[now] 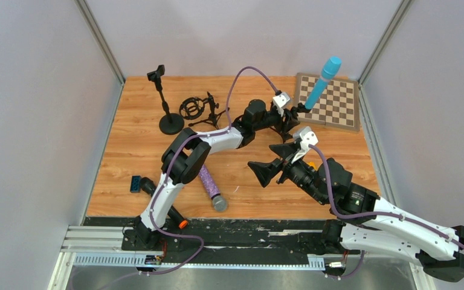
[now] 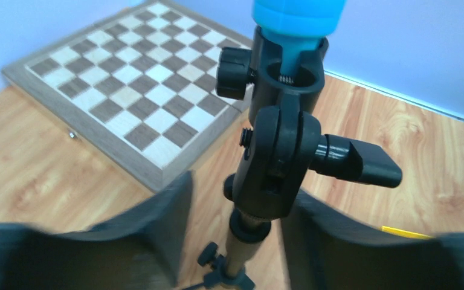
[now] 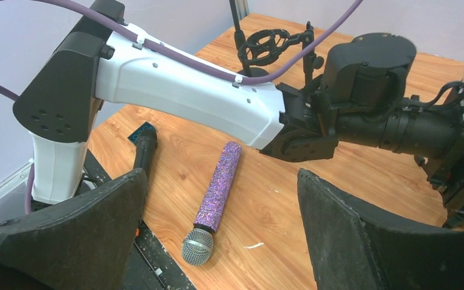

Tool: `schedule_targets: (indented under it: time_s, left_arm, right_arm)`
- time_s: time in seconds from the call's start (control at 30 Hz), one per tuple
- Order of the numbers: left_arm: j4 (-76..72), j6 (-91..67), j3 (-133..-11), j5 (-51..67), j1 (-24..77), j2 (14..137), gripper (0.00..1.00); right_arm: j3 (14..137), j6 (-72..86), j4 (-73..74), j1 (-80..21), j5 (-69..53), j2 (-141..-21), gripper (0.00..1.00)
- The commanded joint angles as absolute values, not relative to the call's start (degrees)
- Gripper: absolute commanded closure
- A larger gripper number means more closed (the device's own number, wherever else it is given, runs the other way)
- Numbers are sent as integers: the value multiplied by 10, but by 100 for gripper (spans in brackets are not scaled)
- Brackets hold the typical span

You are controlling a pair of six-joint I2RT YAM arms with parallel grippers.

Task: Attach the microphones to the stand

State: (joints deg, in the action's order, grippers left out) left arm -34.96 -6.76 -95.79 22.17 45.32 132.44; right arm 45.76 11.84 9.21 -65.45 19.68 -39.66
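Backing the left arm [image 1: 211,140] away is where trouble could start. Its jaws stand released, one on each side of the stem of the stand [image 2: 276,157] with a gap showing, and the stand's side lever and round knob jut out just above them. A crooked retreat could hook either one and drag or tip the tripod, which looks light. The load is top-heavy too: the blue microphone [image 1: 323,81] leans up and out over the near corner of the chessboard [image 1: 338,109], so even a small knock might swing it over or work it loose from the clip. The right arm carries a second risk. Its jaws hang wide apart and empty to the right of the purple microphone [image 3: 217,187], while the left arm's forearm crosses right over that microphone, so a descent now could strike it. The purple microphone is also round and might roll away from a grip that lands off centre. The blue one is plain and smooth, seated tail-down in the black clip at the stand's top. The purple one is glittery with a silver mesh head and lies flat on the counter [image 1: 127,151], head toward the arms' bases. The black microphone [image 3: 145,154] lies just left of it, partly under the left arm. Two more stands, a tall one on a round base [image 1: 166,103] and a ring mount on legs [image 1: 196,109], wait at the far left, both empty.
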Motion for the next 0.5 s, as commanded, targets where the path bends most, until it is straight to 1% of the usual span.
schedule_targets:
  time_s: [0.0, 0.03, 0.1, 0.23, 0.33, 0.47]
  left_arm:
    - [-422, -70, -917, 220, 454, 1283, 12]
    - [-437, -69, -900, 220, 454, 1278, 4]
    - [-450, -66, -876, 221, 454, 1263, 0]
    - [-470, -58, -820, 213, 454, 1223, 0]
    - [-496, -50, -755, 201, 454, 1176, 0]
    - [-487, -30, -685, 196, 453, 1115, 0]
  right_arm:
    - [460, 119, 91, -655, 212, -394, 7]
    - [460, 119, 91, -655, 212, -394, 7]
    - [460, 119, 91, -656, 213, -395, 7]
    - [460, 119, 91, -655, 216, -398, 5]
    - [463, 118, 91, -655, 217, -403, 4]
    - [468, 120, 91, -655, 224, -412, 0]
